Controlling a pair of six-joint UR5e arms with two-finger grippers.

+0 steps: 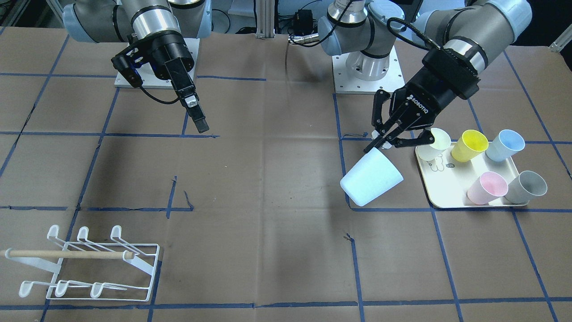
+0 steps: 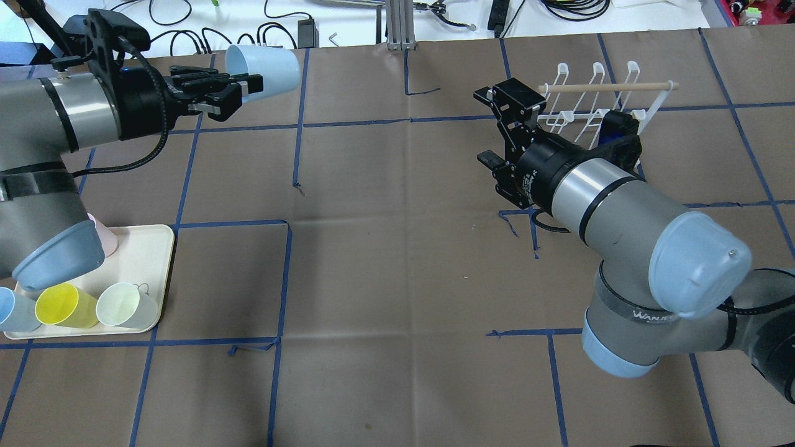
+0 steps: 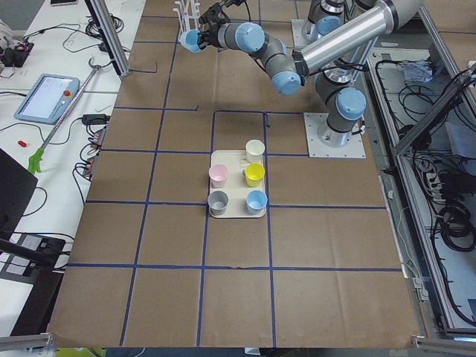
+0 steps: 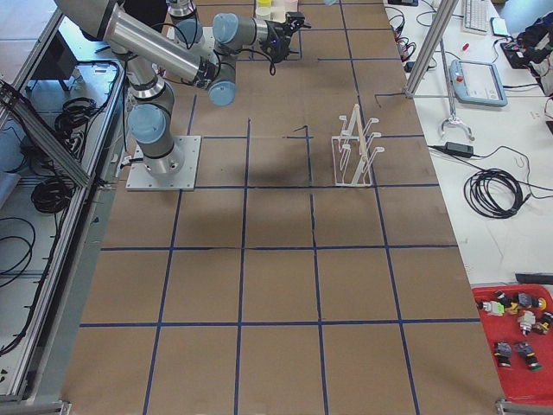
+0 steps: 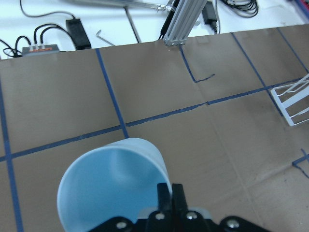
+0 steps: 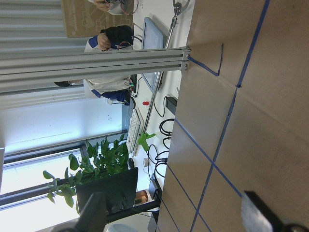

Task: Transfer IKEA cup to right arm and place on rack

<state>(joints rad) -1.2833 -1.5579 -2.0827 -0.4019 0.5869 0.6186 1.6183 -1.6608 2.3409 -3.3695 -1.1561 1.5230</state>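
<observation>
My left gripper [image 1: 383, 139] is shut on the rim of a pale blue cup [image 1: 372, 181] and holds it tilted in the air, away from the tray. In the overhead view the left gripper [image 2: 246, 93] holds the cup [image 2: 264, 67] near the table's far left. The left wrist view shows the fingers [image 5: 170, 197] pinching the cup's wall [image 5: 111, 186]. My right gripper [image 2: 486, 128] is open and empty above the table's middle, with the white wire rack [image 2: 596, 105] beyond it. The right wrist view shows its gripper [image 6: 176, 217] spread wide. The rack [image 1: 89, 264] stands empty.
A cream tray [image 1: 442, 190] holds several cups: cream [image 1: 435, 142], yellow [image 1: 469, 145], light blue [image 1: 505, 145], pink [image 1: 487, 188] and grey [image 1: 527, 187]. An aluminium post [image 2: 397, 25] stands at the table's far edge. A person shows beyond the table in the right wrist view [image 6: 108, 41].
</observation>
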